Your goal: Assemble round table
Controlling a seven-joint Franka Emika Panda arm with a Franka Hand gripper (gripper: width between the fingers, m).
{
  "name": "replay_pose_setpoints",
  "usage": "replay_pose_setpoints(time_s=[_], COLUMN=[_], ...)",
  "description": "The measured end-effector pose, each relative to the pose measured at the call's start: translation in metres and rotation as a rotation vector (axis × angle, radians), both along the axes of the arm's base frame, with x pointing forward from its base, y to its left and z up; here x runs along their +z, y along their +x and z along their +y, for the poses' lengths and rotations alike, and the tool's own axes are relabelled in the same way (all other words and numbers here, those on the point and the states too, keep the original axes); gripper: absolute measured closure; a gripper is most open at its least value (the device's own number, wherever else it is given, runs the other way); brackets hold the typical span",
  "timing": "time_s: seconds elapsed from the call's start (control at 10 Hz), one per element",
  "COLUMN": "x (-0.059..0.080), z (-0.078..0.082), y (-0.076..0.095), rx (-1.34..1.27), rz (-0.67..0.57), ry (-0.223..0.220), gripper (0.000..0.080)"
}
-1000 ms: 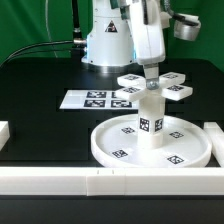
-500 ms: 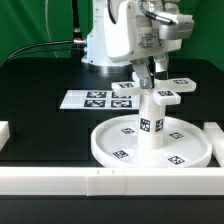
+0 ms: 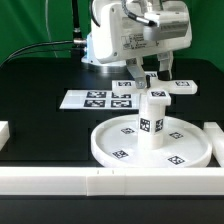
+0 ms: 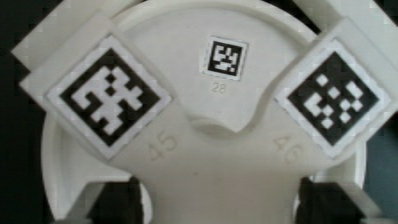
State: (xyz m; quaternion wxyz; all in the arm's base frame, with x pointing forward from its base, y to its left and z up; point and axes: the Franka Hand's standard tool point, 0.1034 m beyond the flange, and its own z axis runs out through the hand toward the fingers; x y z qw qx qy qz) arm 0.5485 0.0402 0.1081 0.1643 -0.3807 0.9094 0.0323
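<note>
Step in hand: fitting the cross-shaped piece (image 3: 180,87) onto the post (image 3: 151,120). The tool (image 3: 153,78) holds the cross at its hub, jaws partly closed around it, directly over the post top; touching or just above, can't tell. The post stands upright mid round disc (image 3: 103,150), near side of the table (image 3: 40,90). Next move likely calls for hub centred, pressed or twisted down, then release.

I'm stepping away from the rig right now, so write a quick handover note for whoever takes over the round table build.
The gripper is shut on the cross-shaped piece, holding it at the top of the post.
The post stands upright in the middle of the round disc.
Done: post on disc.
Left: I can't tell whether the cross-shaped piece is seated on the post; check, finish fixing it, then release.
</note>
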Motion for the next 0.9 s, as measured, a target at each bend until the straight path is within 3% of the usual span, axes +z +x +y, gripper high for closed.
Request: replay_pose_setpoints(time_s=[0.1,0.2,0.3,0.5,0.7,0.9], x=[0.0,0.001,0.011,0.024,0.024,0.022], z=[0.0,0.0,0.0,0.004,0.004,0.006], y=[0.0,0.0,0.003,0.005,0.005,0.004], rx=[0.003,0.017,0.062,0.074,0.088,0.261], rz=[-0.001,-0.003,-0.019,-0.034,-0.037,-0.06], ry=[0.0,-0.002,-0.001,0.013,0.012,-0.033], gripper=[0.0368,0.0285,0.0193,0.0158,0.0152,0.015])
